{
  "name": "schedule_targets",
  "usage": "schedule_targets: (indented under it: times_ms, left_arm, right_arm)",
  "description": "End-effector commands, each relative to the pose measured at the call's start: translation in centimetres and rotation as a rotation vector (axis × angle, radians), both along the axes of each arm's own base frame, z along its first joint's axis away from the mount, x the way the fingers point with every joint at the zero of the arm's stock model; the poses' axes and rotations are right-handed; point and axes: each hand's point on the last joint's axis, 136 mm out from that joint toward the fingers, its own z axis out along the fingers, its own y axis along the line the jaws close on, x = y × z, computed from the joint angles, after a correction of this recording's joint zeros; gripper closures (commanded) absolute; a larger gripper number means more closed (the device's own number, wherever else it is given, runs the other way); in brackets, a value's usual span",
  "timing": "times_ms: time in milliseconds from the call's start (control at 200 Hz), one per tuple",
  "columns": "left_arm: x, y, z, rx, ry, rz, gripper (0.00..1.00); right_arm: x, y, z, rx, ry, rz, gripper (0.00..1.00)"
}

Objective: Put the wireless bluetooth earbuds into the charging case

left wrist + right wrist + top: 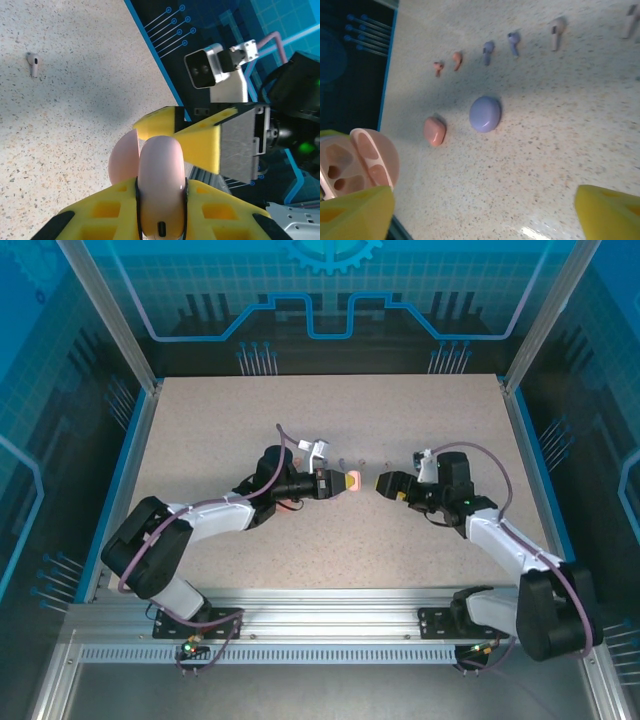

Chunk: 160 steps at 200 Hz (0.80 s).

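Six earbuds (488,51), three cases (485,114)

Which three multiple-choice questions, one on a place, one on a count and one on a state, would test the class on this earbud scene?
1. Where is the open pink case?
A in the left tool
B on the table
C in the right tool

2. How many earbuds lie on the table?
A three
B four
C six

3. How is the right tool?
A open
B shut on an earbud
C shut, empty

Answers:
1 A: the left tool's yellow fingers clamp the open pink case.
2 C: the right wrist view shows six earbuds in a row.
3 A: its fingers stand wide apart with nothing between them.
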Motion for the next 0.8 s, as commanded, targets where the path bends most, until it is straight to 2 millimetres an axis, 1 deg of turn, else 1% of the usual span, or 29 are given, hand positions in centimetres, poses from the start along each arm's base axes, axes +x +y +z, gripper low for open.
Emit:
schedule_targets:
  times_ms: [0, 35, 80, 100, 165, 275, 380, 620, 795]
  left_arm:
    - [0.5, 0.1, 2.9, -0.051, -0.063, 0.012, 1.0]
    - [0.5, 0.1, 3.0, -0.053, -0.064, 0.013, 1.0]
    - [0.5, 0.1, 3.0, -0.054, -0.06, 0.014, 1.0]
    - [0.5, 0.1, 3.1, -0.056, -0.064, 0.015, 1.0]
    - [0.5, 0.2, 3.1, -0.057, -0.062, 0.017, 1.0]
    - [0.5, 0.1, 3.2, -0.057, -0.06, 0.015, 1.0]
    - [0.5, 0.1, 3.1, -0.057, -0.059, 0.016, 1.0]
    - [0.7, 0.0, 3.3, -0.06, -0.06, 0.016, 1.0]
    - [0.7, 0.0, 3.3, -0.06, -0.059, 0.015, 1.0]
  right_arm:
    - [0.6, 1.6, 1.6, 0.14, -0.054, 0.071, 0.22]
    - [0.7, 1.9, 1.6, 0.157, -0.056, 0.083, 0.28]
    - [0.6, 2.2, 1.4, 0.171, -0.05, 0.103, 0.33]
    - [0.7, 2.4, 1.8, 0.18, -0.075, 0.115, 0.36]
    - [0.6, 2.7, 2.0, 0.192, -0.091, 0.142, 0.4]
    - [0.1, 3.0, 2.5, 0.202, -0.115, 0.176, 0.42]
    - [-0.2, 3.4, 2.6, 0.201, -0.12, 0.193, 0.43]
    - [-0.4, 4.5, 3.1, 0.202, -0.129, 0.226, 0.52]
    - [-0.3, 5.2, 3.3, 0.201, -0.134, 0.243, 0.54]
